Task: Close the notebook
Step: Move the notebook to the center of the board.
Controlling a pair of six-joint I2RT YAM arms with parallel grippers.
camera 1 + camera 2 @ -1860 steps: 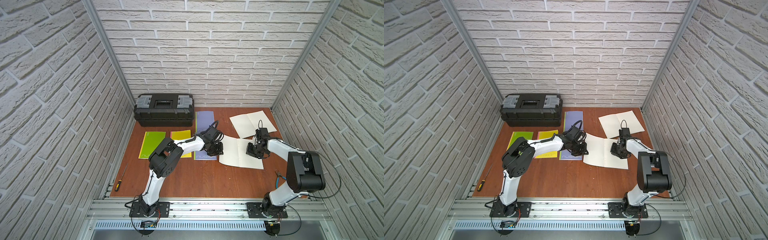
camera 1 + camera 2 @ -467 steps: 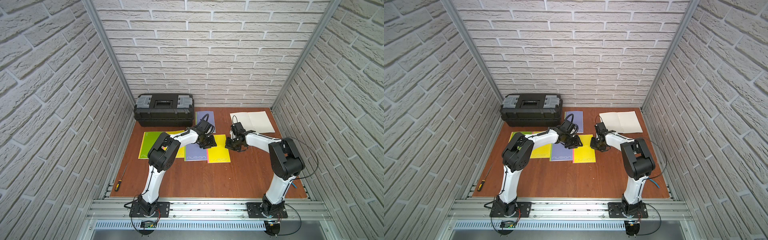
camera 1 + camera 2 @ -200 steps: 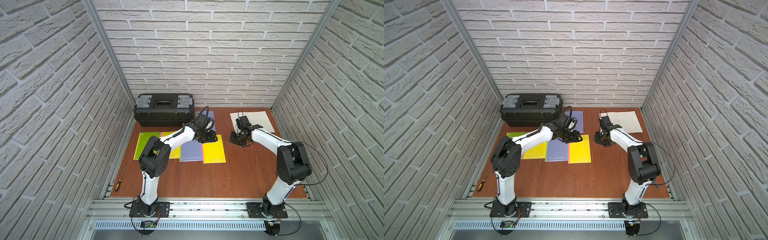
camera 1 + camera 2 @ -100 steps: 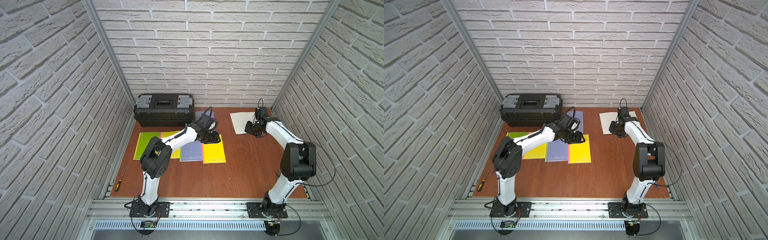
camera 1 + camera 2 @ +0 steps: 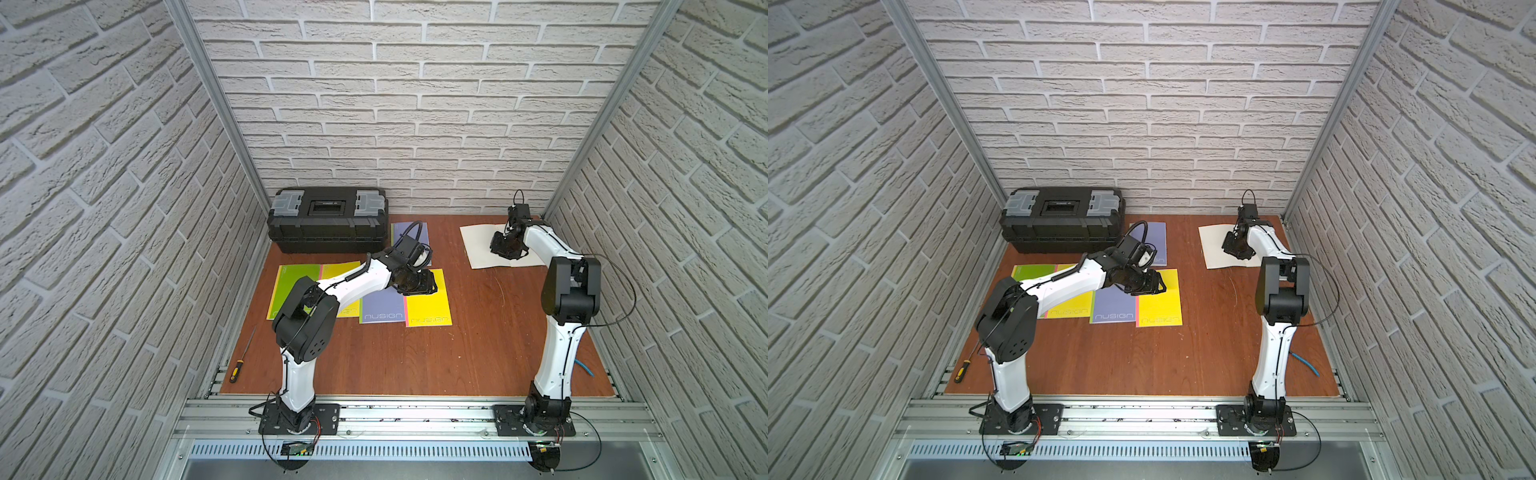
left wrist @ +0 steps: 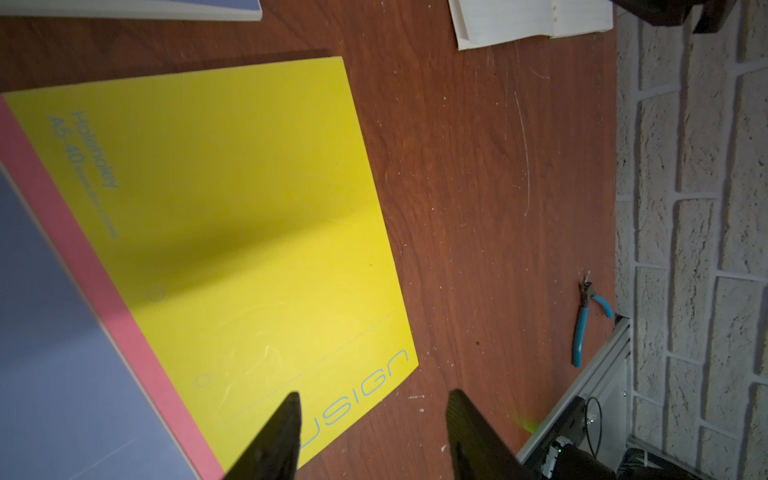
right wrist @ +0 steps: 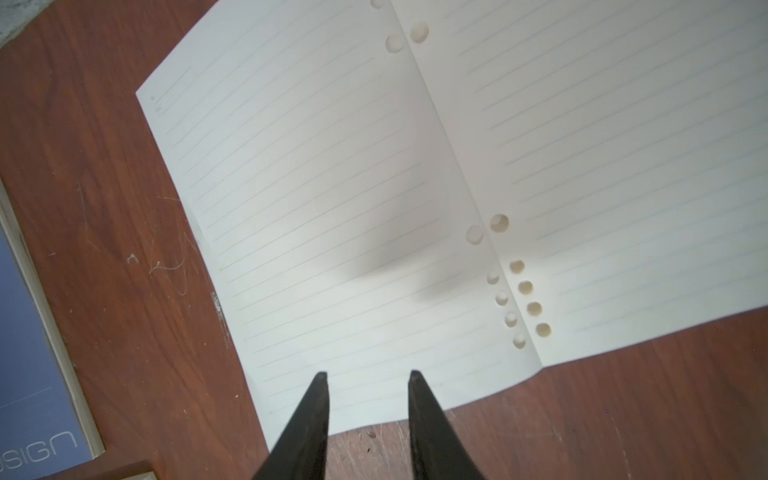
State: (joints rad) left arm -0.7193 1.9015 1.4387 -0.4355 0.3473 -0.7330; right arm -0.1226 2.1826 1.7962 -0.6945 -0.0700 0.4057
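So yeah, the open notebook (image 5: 478,246) is spotted flat on the surface at the upper right of the frame, directly under the right hand (image 5: 504,248), which is parted a little with nothing pinched.

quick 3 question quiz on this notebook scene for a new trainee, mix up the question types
1. Which notebook lies open? A: a purple one. B: the white-paged notebook under the right gripper. C: a green one.
2. True or false: the left gripper is shut on the yellow notebook.
3. Fill in: the tool with the yellow-and-black handle at the table edge is a ____.
Key: 1 B. 2 False; its jaws stand open above the yellow notebook, holding nothing. 3 screwdriver.
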